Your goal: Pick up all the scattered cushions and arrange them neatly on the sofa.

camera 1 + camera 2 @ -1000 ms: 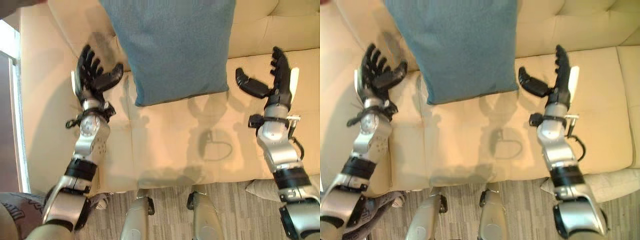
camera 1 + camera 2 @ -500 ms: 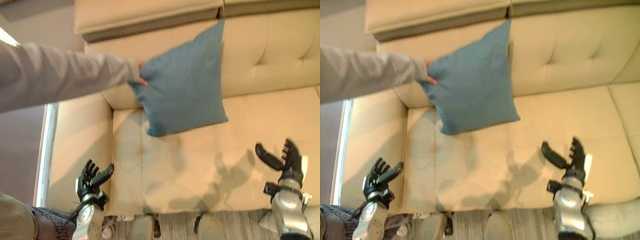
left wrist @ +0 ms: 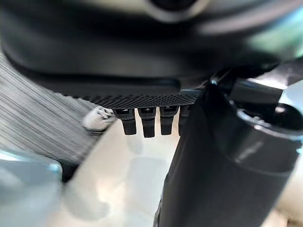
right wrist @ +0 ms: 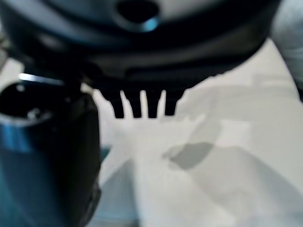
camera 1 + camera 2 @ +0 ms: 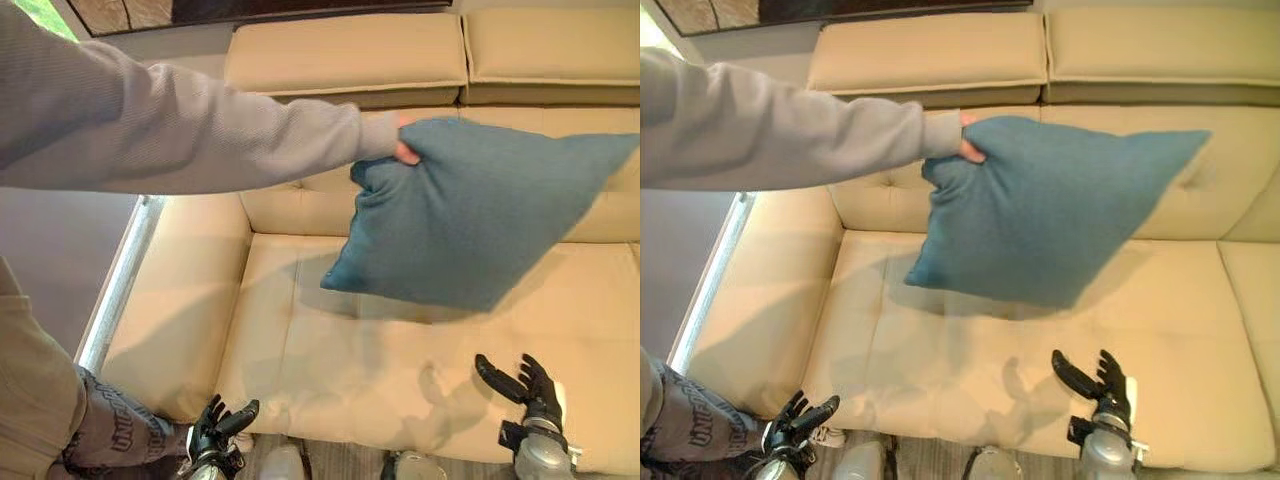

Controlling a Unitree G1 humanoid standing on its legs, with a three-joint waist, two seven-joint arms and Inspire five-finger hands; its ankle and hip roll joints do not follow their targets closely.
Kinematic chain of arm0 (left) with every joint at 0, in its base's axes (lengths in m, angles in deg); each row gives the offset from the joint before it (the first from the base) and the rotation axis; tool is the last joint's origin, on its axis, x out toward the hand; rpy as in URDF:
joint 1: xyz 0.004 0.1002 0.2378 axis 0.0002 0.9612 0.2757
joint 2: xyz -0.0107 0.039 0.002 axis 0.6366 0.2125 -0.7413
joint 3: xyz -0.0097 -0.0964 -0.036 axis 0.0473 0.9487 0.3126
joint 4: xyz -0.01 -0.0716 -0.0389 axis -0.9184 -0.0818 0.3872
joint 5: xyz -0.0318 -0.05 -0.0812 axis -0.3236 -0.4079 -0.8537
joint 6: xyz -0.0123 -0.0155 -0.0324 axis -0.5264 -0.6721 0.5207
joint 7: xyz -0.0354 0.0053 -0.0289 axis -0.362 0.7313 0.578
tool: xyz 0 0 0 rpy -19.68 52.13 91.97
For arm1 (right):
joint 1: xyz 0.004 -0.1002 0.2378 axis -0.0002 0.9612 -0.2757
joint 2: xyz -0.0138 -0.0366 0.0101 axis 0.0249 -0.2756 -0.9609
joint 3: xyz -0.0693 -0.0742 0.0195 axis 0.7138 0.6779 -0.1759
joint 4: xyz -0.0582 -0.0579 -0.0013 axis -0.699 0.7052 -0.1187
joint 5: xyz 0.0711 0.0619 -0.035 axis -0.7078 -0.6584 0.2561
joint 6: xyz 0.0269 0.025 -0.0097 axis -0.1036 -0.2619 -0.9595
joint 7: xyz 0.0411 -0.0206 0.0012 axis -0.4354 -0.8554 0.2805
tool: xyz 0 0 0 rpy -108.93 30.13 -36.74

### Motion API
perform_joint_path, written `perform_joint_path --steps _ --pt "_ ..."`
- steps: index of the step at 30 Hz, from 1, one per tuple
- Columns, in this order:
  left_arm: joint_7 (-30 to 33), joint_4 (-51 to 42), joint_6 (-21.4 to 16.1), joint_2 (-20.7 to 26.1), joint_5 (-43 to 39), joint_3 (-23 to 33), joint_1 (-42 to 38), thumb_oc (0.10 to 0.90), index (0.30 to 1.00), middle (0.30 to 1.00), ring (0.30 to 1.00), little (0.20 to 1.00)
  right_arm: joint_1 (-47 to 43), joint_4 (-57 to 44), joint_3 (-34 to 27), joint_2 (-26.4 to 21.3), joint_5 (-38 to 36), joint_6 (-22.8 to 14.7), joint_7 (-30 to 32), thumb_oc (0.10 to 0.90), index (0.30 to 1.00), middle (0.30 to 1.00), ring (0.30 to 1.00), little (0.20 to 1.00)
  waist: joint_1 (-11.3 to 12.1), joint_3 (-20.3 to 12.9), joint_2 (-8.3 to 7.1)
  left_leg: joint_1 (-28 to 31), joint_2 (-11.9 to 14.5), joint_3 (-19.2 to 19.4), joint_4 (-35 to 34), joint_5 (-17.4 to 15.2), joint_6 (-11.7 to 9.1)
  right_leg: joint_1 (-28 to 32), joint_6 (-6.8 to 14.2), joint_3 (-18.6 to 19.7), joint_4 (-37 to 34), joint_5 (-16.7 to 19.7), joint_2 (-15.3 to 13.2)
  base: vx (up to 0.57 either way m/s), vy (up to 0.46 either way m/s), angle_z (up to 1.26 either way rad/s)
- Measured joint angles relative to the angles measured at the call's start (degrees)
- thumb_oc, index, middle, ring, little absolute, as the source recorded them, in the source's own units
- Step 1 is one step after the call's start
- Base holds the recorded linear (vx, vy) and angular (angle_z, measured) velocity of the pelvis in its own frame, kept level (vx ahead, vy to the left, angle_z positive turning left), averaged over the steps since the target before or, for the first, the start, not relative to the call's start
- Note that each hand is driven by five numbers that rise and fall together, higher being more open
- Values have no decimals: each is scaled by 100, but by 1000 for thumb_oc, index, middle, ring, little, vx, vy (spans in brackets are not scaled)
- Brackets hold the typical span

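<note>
A blue cushion [image 5: 470, 215] was held up in the air above the seat of a cream sofa [image 5: 350, 350], clear of the leather, tilted so that one corner pointed toward the backrest and another down toward the seat; it was gripped at its upper left corner by a person's hand [image 5: 405, 150], whose grey sleeve [image 5: 170, 130] reached in from the left side of the head views; a shadow of the cushion was cast on the seat beneath it; the left hand [image 5: 220, 432] was seen low at the sofa's front edge, near the left armrest, with its fingers spread and straight and nothing held in them; the right hand [image 5: 525, 385] was raised over the front of the seat, well below the cushion and apart from it, its fingers extended and its thumb stretched out to the side, nothing being grasped; in each wrist view the straight fingertips [image 3: 142, 125] were shown pointing at bare cream leather; two flat back cushions [image 5: 930, 50] were lying along the top of the backrest.
</note>
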Motion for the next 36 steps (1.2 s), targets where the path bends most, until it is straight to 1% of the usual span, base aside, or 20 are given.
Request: perform_joint_path --steps 2,4,5,6,9,10,11,13,14,15,17,18,20,22,23,24,26,29,34,36 --pt "0 -68 -7 -6 9 -121 -35 800 900 900 900 900 26 -43 29 -91 6 -48 60 800 900 900 900 900 -92 -141 225 451 -16 -136 -515 -243 54 -111 269 128 249 -163 61 -319 193 11" --pt "138 -405 -27 251 143 -487 -358 800 900 900 900 900 -15 193 24 -11 8 -39 165 800 900 900 900 900 -230 -210 106 619 -172 -192 -1459 -337 367 -534 391 345 510 19 -95 -539 314 33" --pt "134 -455 -37 308 216 -571 -454 800 900 900 900 900 -16 288 34 8 14 -35 187 800 900 900 900 900 -251 -205 72 660 -230 -192 -1613 -350 438 -637 405 375 583 75 -142 -469 265 4" --pt "171 -532 -46 416 307 -713 -626 800 900 900 900 900 -131 524 43 164 11 38 205 800 900 900 900 900 -204 -171 -174 642 -494 -132 -1660 -204 538 -824 463 520 692 145 -363 -312 145 -26" --pt "174 -550 -65 473 521 -846 -697 800 900 900 900 900 7 589 406 373 29 81 191 800 900 900 900 900 -315 -141 -364 768 -763 -28 -1788 -124 705 -840 648 715 673 350 -618 -463 165 -23" --pt "176 -563 -65 491 607 -839 -683 800 900 900 900 900 107 614 459 479 31 82 189 800 900 900 900 900 -335 -131 -424 792 -815 20 -1784 -108 730 -780 672 712 514 508 -643 -643 134 -23" --pt "186 -549 -66 539 733 -829 -660 800 900 900 900 900 127 716 547 658 34 61 192 800 900 900 900 900 -379 -114 -531 703 -917 148 -1657 -94 755 -750 528 733 242 899 -616 -681 114 -53" --pt "209 -509 -55 602 819 -825 -645 800 900 900 900 900 13 820 750 749 25 86 177 800 900 900 900 900 -340 -92 -533 557 -787 285 -1587 -91 829 -840 737 851 -61 1507 -493 -383 84 -62" --pt "226 -236 -27 570 894 -823 -740 800 900 900 900 900 -52 930 892 774 16 97 163 800 900 900 900 900 -309 43 -408 590 -598 469 -1657 -47 996 -1001 830 977 795 716 -371 -411 73 -60" --pt "231 -107 8 520 901 -869 -661 800 900 900 900 900 106 901 908 815 4 169 137 800 900 900 900 900 -230 70 -251 752 -425 469 -1912 135 977 -1121 633 1025 2333 -578 -127 -386 24 -52" --pt "245 64 143 527 922 -848 -594 800 900 900 900 900 58 1083 893 844 -1 164 145 800 900 900 900 900 -28 35 -234 759 -262 849 -2091 345 1046 -992 526 967 3456 -1348 -66 -326 -39 -51" --pt "252 66 145 529 933 -833 -482 800 900 900 900 900 14 1086 932 842 2 169 142 800 900 900 900 900 85 13 -187 764 -190 992 -2128 380 1018 -805 544 901 3523 -1488 -91 -159 -111 -84" --pt "266 72 202 546 930 -819 -337 800 900 900 900 900 -90 1084 958 852 1 169 110 800 900 900 900 900 304 -19 -179 765 -57 1265 -2143 402 974 -379 646 846 3251 -1672 -207 -169 -149 -82" --pt "278 82 242 612 919 -820 -252 800 900 900 900 900 -219 1065 1107 836 3 168 77 800 900 900 900 900 529 -128 -231 670 78 1507 -2208 533 798 138 941 732 2692 -1809 -341 -181 -175 -79" --pt "288 57 242 674 910 -823 -227 800 900 900 900 900 -246 1043 1131 865 4 163 70 800 900 900 900 900 596 -197 -331 620 46 1545 -2231 519 786 268 852 704 2372 -1548 -371 -107 -223 -69" --pt "293 57 258 710 894 -831 -205 800 900 900 900 900 -353 1005 1222 870 -1 170 72 800 900 900 900 900 601 -252 -420 570 60 1582 -2313 698 576 460 808 635 1728 -1732 -267 -61 -235 -60" --pt "277 93 260 585 895 -875 -220 800 900 900 900 900 -466 896 1316 729 2 168 60 800 900 900 900 900 528 -331 -291 529 202 1612 -2419 853 469 683 685 627 970 -1665 34 -54 -247 -43" --pt "277 104 259 366 894 -1093 -267 800 900 900 900 900 -270 695 1345 401 10 165 76 800 900 900 900 900 441 -518 -85 571 445 1297 -2508 1011 608 791 489 726 636 -1476 381 -47 -237 -26" --pt "292 12 257 275 885 -1302 -429 800 900 900 900 900 -34 742 1270 206 20 153 229 800 900 900 900 900 201 -636 -44 543 679 1151 -2536 1174 468 869 358 726 396 -1396 660 -49 -232 -3" --pt "298 -46 257 270 882 -1301 -477 800 900 900 900 900 5 745 1274 226 17 153 293 800 900 900 900 900 161 -633 -47 535 733 1121 -2569 1249 518 891 295 755 252 -1322 739 -17 -171 -10"
